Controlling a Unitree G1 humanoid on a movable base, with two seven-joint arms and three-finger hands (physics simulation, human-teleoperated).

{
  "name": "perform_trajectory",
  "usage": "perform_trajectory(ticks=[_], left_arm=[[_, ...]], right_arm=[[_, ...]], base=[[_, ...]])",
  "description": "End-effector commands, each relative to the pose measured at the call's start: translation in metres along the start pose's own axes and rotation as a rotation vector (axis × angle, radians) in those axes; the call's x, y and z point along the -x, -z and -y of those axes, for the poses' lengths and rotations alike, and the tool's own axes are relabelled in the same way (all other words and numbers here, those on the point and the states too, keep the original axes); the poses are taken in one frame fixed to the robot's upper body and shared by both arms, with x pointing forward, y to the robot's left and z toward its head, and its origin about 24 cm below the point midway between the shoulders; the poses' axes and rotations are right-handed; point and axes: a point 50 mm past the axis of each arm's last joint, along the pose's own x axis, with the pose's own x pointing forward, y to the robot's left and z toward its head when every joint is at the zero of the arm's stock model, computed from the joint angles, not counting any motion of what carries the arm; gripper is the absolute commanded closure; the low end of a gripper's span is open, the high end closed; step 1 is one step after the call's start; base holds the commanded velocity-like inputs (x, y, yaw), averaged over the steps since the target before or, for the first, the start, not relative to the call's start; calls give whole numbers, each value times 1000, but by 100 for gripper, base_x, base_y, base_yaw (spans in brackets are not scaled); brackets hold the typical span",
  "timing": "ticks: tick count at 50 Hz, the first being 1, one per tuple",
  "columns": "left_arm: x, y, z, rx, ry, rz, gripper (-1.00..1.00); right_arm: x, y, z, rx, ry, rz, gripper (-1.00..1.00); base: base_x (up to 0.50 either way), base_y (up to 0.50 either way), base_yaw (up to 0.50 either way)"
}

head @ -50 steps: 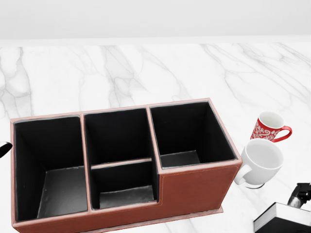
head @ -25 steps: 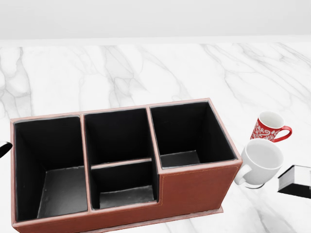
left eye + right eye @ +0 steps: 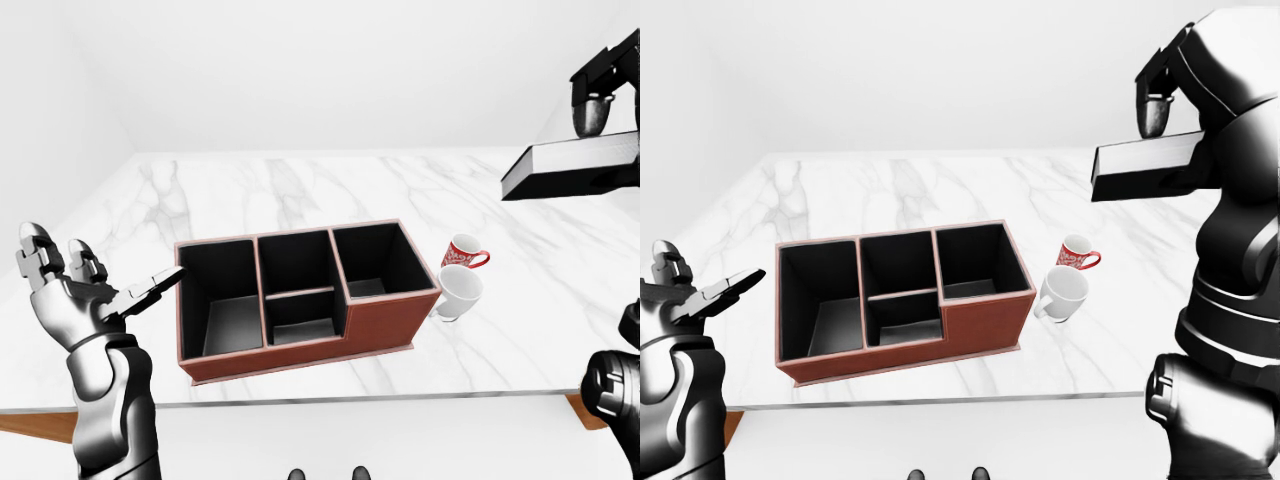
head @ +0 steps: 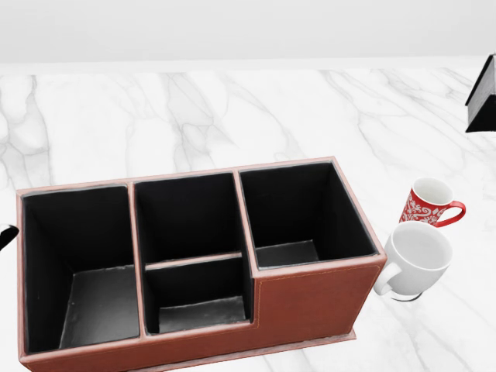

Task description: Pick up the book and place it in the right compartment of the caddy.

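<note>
**Desk:** List it for me, nearest item first.

**Operator:** Item one, my left hand [image 3: 75,285]: raised at the left of the left-eye view, fingers spread apart, nothing in it, one fingertip just beside the caddy's left wall.

Item two, the caddy [image 4: 310,298]: red-brown outside, black inside, standing on the white marble table [image 4: 194,116]. Left compartment, a middle section split in two, right compartment; all of them hold nothing.

**Desk:** And to its right?

**Operator:** Item three, a white mug [image 4: 415,260], standing upright with its mouth up, just beside the caddy's right end. Item four, a red patterned mug [image 4: 428,203], touching or nearly touching the white one, further up the head view.

**Desk:** The book?

**Operator:** Item five, the book [image 3: 1150,165]: dark cover, pale page edge, held level in the air, high above the table and to the right of the caddy, well clear of the right compartment. My right hand [image 3: 1160,95] is clamped on it, fingers over the top cover.
</note>
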Motion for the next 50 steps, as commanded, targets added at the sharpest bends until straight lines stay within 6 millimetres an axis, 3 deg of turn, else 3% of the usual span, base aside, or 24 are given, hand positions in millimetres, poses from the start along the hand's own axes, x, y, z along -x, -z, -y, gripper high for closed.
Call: perform_trajectory(ticks=[1,12,17,21,35,50], left_arm=[[-1,-1,0,0,-1,1,-100],[-1,-3,1,-3,0,4,-100],[-1,-1,1,-2,1,2,-100],[-1,0,1,-2,3,1,-100],[-1,0,0,-2,2,1,-100],[0,0,1,-2,2,0,-100]], right_arm=[[-40,-28,49,-30,81,43,100],[-70,-98,34,-133,-30,200,100],[-69,-123,40,-151,-15,262,100],[-69,-140,20,-180,-79,309,100],[-67,-175,-35,-256,-277,401,100],[-61,-181,-79,-296,-423,412,100]], base=[[0,0,0],[0,0,0],[0,0,0],[0,0,0],[0,0,0],[0,0,0]])
